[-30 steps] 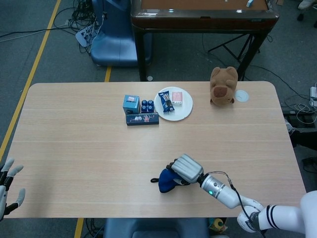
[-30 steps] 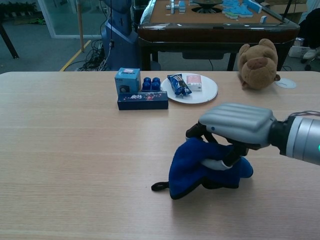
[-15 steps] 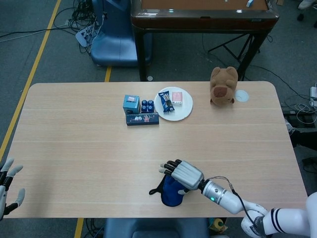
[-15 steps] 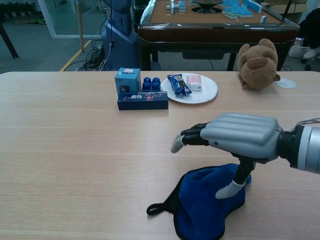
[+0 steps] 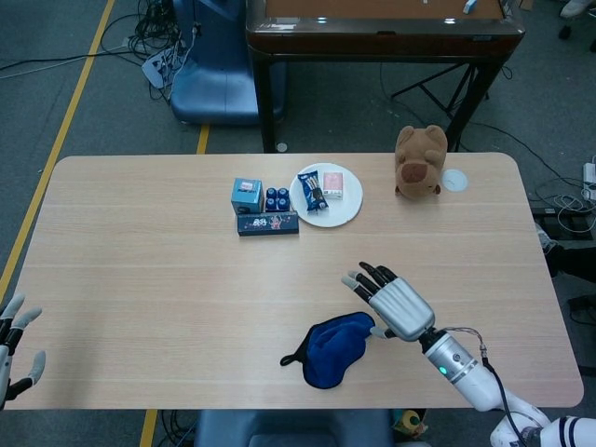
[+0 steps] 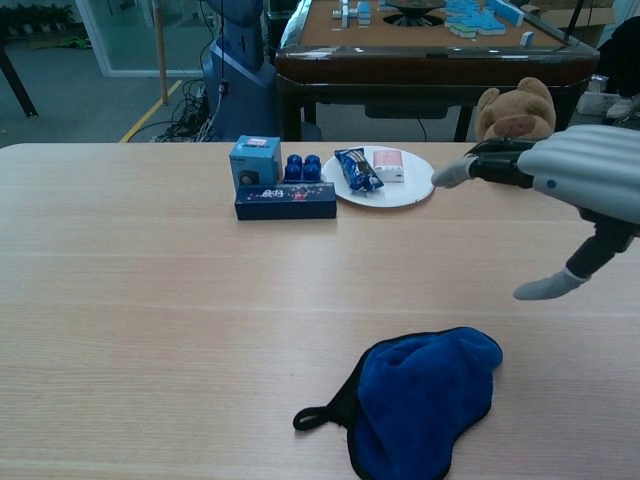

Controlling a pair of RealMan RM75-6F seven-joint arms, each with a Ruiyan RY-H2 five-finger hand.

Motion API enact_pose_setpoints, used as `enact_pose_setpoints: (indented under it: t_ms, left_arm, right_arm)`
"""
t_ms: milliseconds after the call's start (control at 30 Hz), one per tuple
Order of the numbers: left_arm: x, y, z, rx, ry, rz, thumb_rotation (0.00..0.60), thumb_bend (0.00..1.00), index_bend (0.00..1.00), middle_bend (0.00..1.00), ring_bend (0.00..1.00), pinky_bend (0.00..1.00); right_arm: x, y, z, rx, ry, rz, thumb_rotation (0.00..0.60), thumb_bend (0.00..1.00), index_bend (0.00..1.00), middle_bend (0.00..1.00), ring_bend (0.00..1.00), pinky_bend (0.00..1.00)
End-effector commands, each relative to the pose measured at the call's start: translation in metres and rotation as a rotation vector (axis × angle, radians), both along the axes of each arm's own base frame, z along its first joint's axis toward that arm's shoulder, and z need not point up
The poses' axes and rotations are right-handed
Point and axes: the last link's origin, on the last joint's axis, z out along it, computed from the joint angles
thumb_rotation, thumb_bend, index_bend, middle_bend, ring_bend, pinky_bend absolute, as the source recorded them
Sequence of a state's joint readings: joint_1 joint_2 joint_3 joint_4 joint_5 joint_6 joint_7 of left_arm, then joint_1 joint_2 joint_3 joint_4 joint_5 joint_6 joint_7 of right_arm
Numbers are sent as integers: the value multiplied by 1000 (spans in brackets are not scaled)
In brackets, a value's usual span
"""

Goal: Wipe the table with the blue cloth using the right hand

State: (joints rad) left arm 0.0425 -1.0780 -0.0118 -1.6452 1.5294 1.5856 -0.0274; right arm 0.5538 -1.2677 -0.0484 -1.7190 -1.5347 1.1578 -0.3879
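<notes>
right hand (image 5: 399, 305): released, fingers spread, raised off the table (image 5: 140, 261) | blue cloth (image 5: 331, 347): flat on the table just below-left of that hand, not touching | left hand (image 5: 13, 345): fingers apart, holding nothing, far left edge

The left hand (image 5: 14, 345) was cropped by the head view's edge; the right hand (image 6: 560, 180) hid part of the teddy bear (image 6: 510, 108).

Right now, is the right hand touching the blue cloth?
Apart. In the chest view the right hand hangs open above the table, with bare wood showing between it and the blue cloth.
</notes>
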Motion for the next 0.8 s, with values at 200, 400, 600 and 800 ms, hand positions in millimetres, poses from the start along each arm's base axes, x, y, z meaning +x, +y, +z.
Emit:
enact_pose_setpoints:
  t_ms: [200,400,600,800]
  left_arm:
    - [-2,4,-2,-7,2,-6,600,411,172,22,55,34]
    - [1,8,-6,-17,3,-20,600,412,172,22,55,34]
    - [2,11,-8,-23,5,-28,600,412,172,22,55,34]
    - [2,12,-9,-21,2,-35,600,411,172,22,55,34]
  right_arm:
    - [-58,19,60,-265,68,-166,600,149,37,205,102,201]
    - [-87,41,86,-355,82,-267,600,150,65,211,103,214]
    - [-105,59,103,-414,77,-340,600,150,79,220,107,218]
    - [-111,65,105,-415,63,-347,600,150,83,229,114,218]
